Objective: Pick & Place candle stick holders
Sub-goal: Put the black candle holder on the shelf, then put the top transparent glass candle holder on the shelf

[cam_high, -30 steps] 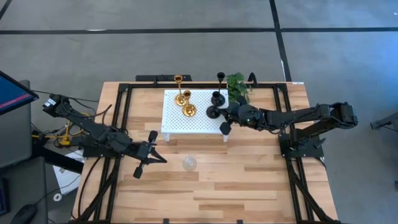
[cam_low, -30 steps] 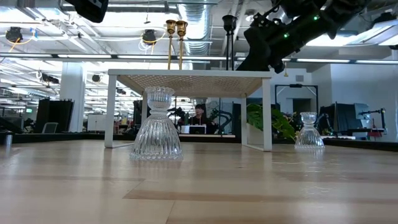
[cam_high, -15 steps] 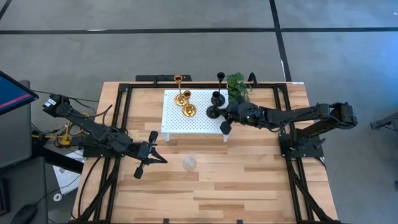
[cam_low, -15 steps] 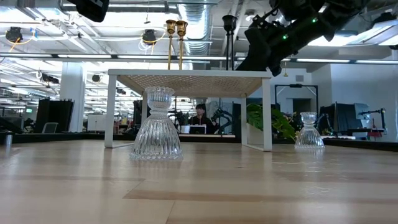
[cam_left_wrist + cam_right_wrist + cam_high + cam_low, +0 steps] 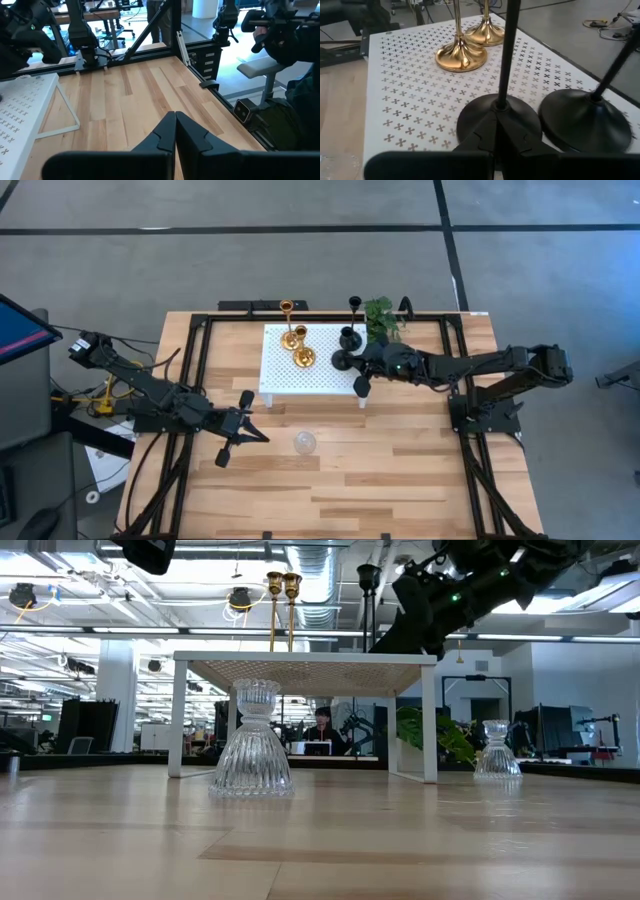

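Right pincer [image 5: 496, 131]: fully closed, gripping nothing, nosed against the black holder [image 5: 498, 114] base to position it.
Left pincer [image 5: 243, 432]: closed, empty, held still above counter [image 5: 400, 480].

You have two gold candle holders [image 5: 293, 332], two black candle holders [image 5: 349, 335] and two clear glass candle holders [image 5: 252, 743] in view. There is one white stand [image 5: 320, 375], one green plant [image 5: 380, 315], and two robot arms.

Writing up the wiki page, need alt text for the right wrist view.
The right claw, shut, sits at the base of a black candle holder on the white perforated stand. A second black holder stands beside it; two gold holders stand farther back.
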Robot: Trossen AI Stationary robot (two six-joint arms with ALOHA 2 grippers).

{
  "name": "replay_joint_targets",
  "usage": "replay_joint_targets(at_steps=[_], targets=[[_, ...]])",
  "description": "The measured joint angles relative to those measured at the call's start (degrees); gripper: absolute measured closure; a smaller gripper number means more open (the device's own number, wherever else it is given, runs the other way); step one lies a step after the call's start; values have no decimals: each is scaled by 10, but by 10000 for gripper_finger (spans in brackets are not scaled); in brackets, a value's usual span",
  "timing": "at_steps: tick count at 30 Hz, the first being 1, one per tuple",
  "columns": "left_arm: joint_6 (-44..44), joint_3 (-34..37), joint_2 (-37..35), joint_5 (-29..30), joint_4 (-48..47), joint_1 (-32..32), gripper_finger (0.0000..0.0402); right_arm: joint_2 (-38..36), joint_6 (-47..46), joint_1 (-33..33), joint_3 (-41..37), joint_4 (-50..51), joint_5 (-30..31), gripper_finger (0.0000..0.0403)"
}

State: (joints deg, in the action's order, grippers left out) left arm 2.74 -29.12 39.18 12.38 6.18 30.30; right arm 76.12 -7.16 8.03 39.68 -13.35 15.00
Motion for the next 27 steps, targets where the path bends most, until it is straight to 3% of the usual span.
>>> replay_joint_targets(at_steps=[10, 16, 27], targets=[[0, 0, 0, 0, 3, 0, 393, 36, 11, 4, 1, -53, -1, 403], [0, 0, 0, 0, 3, 0, 396, 24, 26, -3, 21, -21, -1, 403], [-2, 0, 0, 0, 3, 0, 396, -94, 18, -58, 57, 219, 91, 403]])
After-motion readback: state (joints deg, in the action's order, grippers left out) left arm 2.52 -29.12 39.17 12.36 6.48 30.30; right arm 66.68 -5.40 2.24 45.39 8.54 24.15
